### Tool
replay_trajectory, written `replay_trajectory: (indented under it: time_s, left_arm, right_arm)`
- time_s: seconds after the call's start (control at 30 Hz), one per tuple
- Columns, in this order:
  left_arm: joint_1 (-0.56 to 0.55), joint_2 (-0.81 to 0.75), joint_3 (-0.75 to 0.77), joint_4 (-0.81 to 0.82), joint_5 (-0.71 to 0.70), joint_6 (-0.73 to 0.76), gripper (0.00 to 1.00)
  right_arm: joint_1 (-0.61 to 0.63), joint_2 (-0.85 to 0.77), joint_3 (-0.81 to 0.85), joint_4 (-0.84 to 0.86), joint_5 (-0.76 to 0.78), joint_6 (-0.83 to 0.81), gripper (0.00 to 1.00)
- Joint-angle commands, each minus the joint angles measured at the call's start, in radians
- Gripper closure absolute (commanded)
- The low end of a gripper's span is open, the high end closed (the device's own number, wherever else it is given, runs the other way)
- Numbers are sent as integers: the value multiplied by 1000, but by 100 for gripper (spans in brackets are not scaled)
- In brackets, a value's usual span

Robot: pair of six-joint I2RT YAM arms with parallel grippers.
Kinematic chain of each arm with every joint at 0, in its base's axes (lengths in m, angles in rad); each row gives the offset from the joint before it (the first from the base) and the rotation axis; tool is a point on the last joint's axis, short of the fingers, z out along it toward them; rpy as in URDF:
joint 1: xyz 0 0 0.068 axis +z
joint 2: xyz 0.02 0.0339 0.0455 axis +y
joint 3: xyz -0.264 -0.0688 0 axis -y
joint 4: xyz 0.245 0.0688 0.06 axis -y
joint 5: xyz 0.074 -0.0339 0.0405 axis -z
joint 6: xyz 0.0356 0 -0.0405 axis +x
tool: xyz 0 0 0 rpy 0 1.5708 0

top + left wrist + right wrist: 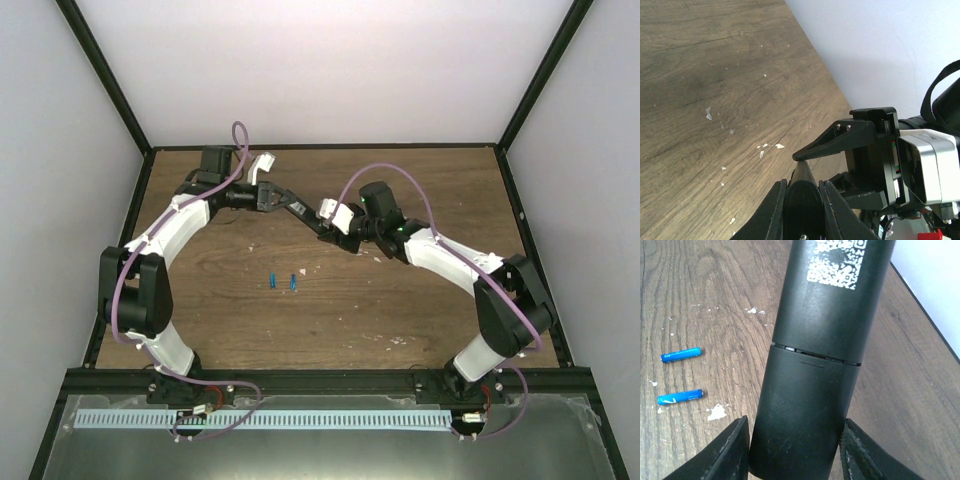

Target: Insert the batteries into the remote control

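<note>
The remote control point(306, 211) is a slim black bar held above the table between both arms. My left gripper point(802, 186) is shut on its narrow end point(803, 197), seen edge-on between the fingers. My right gripper point(796, 452) is closing across the other end point(810, 390), a finger point(732, 452) against each side. A seam crosses the remote's back below a white code label point(840, 262). Two blue batteries point(681, 354) point(680, 397) lie side by side on the wood, left of the remote; from above they show as batteries point(272, 280) point(293, 280) at mid-table.
The wooden table point(400, 310) is boxed in by white walls with black frame posts point(100, 60). White flecks point(716, 412) dot the wood near the batteries. My right gripper fills the right of the left wrist view.
</note>
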Motion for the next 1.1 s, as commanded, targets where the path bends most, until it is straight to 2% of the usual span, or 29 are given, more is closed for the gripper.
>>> replay_trajectory:
  time_s: [0.0,0.3,1.07]
  left_arm:
    - [4,-12,21,-4,11,29,100]
    - [4,-20,25,15,10,9,100]
    - [54,-47,57,38,-5,-12,100]
  right_arm:
    - [-2,5,39,-4,7,-3,62]
    - [-2,17,21,-14,30,-14,69]
    - [-3,46,-54,-71,62,2,69]
